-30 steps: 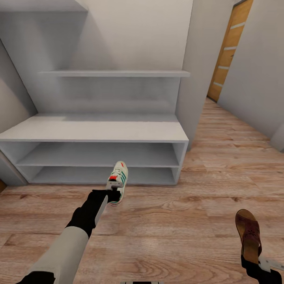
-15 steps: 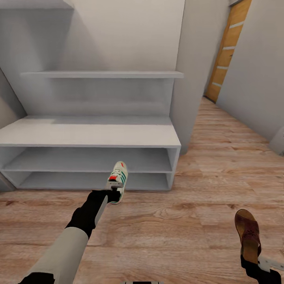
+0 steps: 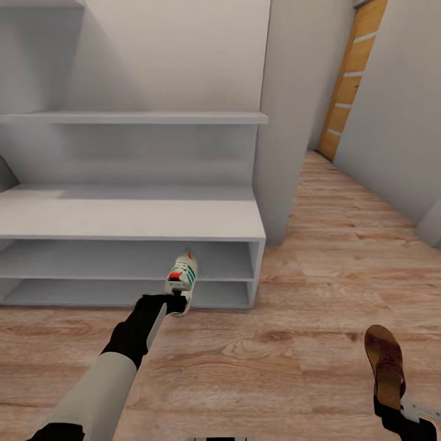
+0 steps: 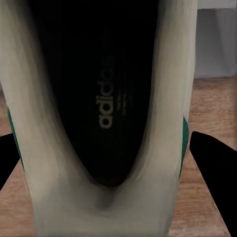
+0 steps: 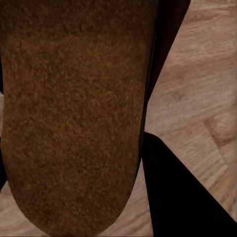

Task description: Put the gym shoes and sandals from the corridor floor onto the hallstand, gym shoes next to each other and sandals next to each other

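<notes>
As the head camera moves right, sliding the pale grey hallstand (image 3: 131, 214) toward the left of the frame and opening up more of the corridor floor (image 3: 294, 343) and the orange door (image 3: 354, 79) at upper right, both arms keep their loads where they sat a second ago. The left gripper (image 3: 174, 300), at lower centre, pinches a gym shoe (image 3: 182, 278) by its heel, toe pointing at the rack's open lower tiers; the right gripper (image 3: 398, 409), at lower right, clamps a sandal (image 3: 384, 361) by its heel end, toe forward, above the planks. The shift looks like the base moving sideways to the right and closer to the rack rather than any move of the shoes, so placement has not yet begun and the top surface and both tiers appear bare. The left wrist view looks straight into the gym shoe's (image 4: 106, 118) dark opening, a printed brand name on the insole, with black fingers (image 4: 215, 168) hugging either side; the head view hides that interior. The right wrist view presses close on the sandal's (image 5: 74, 113) grainy brown footbed, one dark finger (image 5: 177, 187) beside it.
</notes>
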Motion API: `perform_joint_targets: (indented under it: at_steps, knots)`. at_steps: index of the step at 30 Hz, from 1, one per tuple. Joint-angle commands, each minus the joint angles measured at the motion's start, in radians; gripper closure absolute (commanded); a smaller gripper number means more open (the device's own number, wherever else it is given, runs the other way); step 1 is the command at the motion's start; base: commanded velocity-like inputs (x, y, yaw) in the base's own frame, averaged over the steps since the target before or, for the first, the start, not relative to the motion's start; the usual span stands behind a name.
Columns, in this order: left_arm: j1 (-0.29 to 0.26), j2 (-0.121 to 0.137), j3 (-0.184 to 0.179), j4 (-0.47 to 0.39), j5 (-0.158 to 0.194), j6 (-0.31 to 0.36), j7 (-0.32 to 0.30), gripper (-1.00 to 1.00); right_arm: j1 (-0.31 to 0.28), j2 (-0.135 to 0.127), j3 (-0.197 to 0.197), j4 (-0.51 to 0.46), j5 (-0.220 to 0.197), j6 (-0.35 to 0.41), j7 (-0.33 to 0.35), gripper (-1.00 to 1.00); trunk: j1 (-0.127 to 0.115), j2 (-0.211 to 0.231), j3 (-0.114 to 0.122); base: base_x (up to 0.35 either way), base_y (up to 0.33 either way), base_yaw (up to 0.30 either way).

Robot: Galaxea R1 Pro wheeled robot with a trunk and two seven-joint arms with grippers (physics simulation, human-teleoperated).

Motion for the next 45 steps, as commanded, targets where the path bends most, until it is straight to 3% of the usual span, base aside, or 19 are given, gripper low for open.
perform_joint_targets:
  at_steps: [1,20,45]
  knots:
    - [0.0,0.0,0.0,-0.002,-0.007,0.005,-0.002,1.0,-0.001,0.0,0.004,0.001,-0.014,-0.003,-0.001,1.0,0.0,0.0,-0.001,0.298,-0.176,0.0]
    - [0.0,0.001,0.001,-0.002,-0.006,0.004,0.0,1.0,-0.001,0.0,0.004,0.001,-0.014,-0.003,-0.001,1.0,0.0,0.0,-0.001,0.311,-0.104,0.0]
    - [0.002,-0.001,0.0,-0.002,-0.012,0.004,0.0,1.0,-0.001,0.0,0.004,0.001,-0.014,-0.001,-0.001,1.0,0.0,0.0,-0.001,0.102,-0.001,0.0]
